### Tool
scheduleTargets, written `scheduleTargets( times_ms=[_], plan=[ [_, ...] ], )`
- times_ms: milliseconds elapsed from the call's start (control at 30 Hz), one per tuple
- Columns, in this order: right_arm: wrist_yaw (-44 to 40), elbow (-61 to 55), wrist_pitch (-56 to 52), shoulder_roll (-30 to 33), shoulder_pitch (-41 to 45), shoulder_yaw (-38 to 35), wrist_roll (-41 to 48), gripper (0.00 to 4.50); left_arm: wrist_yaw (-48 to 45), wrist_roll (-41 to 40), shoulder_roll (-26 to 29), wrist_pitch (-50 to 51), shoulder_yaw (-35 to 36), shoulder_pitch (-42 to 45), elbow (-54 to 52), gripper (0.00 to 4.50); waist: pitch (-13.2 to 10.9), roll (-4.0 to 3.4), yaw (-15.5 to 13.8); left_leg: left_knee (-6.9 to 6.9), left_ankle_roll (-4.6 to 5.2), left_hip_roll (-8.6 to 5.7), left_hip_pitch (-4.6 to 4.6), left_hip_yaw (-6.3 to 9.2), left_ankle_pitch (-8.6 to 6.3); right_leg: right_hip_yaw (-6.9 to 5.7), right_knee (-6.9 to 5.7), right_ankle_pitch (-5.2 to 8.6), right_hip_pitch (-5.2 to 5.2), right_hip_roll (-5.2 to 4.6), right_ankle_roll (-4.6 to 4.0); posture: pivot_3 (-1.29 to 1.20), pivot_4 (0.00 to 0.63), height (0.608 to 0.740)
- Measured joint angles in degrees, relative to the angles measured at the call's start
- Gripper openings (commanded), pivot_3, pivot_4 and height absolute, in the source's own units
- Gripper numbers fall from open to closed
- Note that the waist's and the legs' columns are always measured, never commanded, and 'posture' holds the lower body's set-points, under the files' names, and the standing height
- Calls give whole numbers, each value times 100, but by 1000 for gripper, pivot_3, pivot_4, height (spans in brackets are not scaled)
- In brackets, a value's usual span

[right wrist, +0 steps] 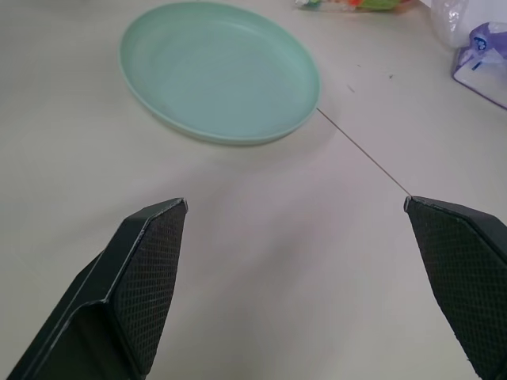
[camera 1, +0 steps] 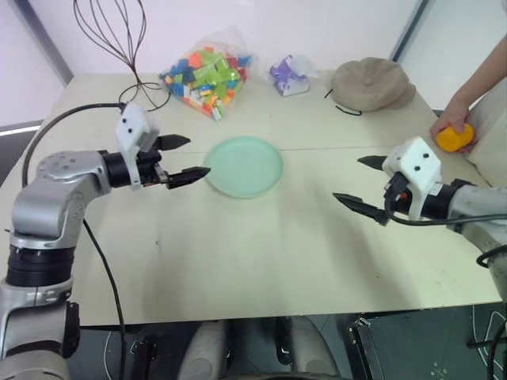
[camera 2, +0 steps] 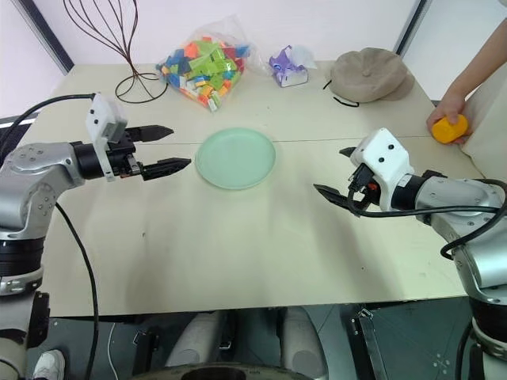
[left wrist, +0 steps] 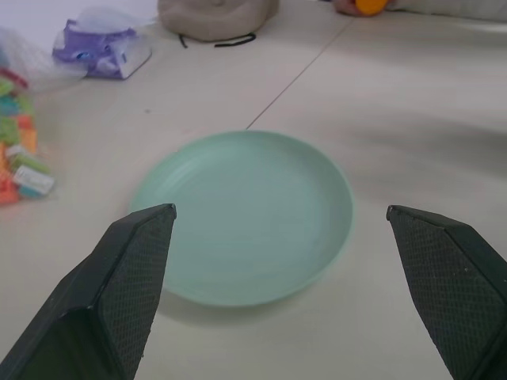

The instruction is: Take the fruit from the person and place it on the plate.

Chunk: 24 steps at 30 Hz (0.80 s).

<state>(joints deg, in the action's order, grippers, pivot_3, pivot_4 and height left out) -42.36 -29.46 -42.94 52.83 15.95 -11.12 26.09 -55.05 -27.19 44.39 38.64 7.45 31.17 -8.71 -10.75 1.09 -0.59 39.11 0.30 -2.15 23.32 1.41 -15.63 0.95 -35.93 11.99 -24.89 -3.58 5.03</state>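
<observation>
Your left gripper (camera 1: 181, 158) hangs spread and empty just left of the mint-green plate (camera 1: 244, 166). Your right gripper (camera 1: 360, 184), jaws wide and holding nothing, points toward the plate. The orange fruit (camera 1: 455, 137) sits in the person's hand (camera 1: 446, 124) at the table's right edge, behind that gripper, nearer your right arm. No readable writing anywhere

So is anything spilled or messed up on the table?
Nothing stands out. The plate sits flat and empty, the bag of toy bricks looks closed, and the cap and wire stand rest at the back. The person's hand holds the fruit.
</observation>
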Motion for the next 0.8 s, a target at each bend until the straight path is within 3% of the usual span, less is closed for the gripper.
scheduleTargets(
  times_ms=[800],
  plan=[
    [-197,393,243,-3,362,392,-17,4500,402,-307,169,240,276,-389,-498,4464,-1,0,-4,-3,0,0,2,0,0,1,8,0,0,-1,-2,0,150,740]
  ],
)
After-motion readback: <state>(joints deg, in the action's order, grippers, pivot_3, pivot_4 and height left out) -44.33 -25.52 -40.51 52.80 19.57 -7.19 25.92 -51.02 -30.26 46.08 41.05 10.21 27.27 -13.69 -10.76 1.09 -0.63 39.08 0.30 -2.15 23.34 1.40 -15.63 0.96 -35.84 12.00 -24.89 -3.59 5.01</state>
